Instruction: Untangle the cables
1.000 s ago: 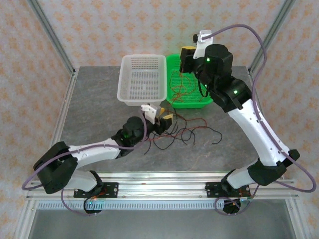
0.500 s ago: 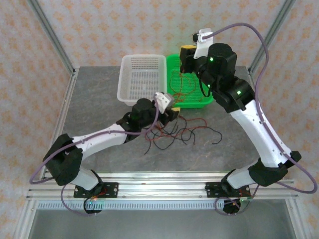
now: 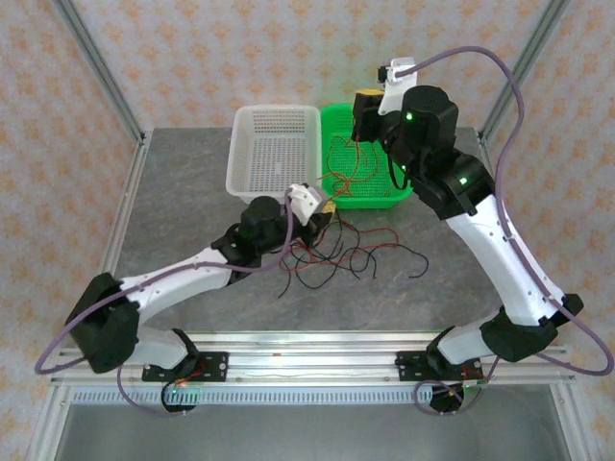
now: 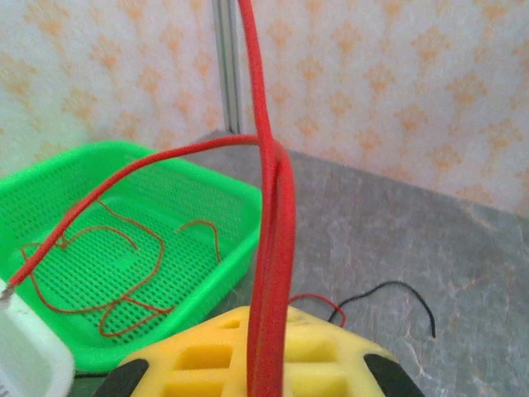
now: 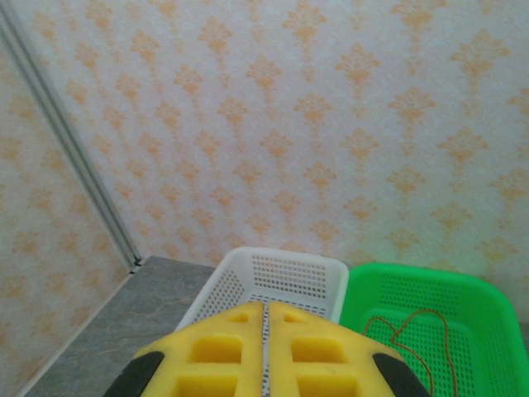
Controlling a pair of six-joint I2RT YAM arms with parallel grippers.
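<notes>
A tangle of thin red and black cables [image 3: 336, 254] lies on the grey table in front of the baskets. My left gripper [image 3: 324, 208] sits at the tangle's far edge, shut on a red cable [image 4: 273, 248]. That cable runs up between the yellow fingers [image 4: 198, 356] and loops off toward the green basket [image 4: 50, 174]. More red cables [image 3: 351, 163] lie inside the green basket [image 3: 399, 197]. A black cable [image 4: 409, 291] curls on the table beyond. My right gripper [image 3: 365, 104] hangs high over the green basket, its fingers [image 5: 223, 347] shut on a red cable that hangs down from them.
An empty white basket [image 3: 242, 154] stands left of the green one, touching it. The metal frame posts [image 3: 96, 67] and patterned walls close in the table's back and sides. Bare grey table [image 3: 183, 211] lies to the left of the tangle.
My left gripper has swung away from me toward the green basket and closed on a red cable. The right arm has barely moved.
</notes>
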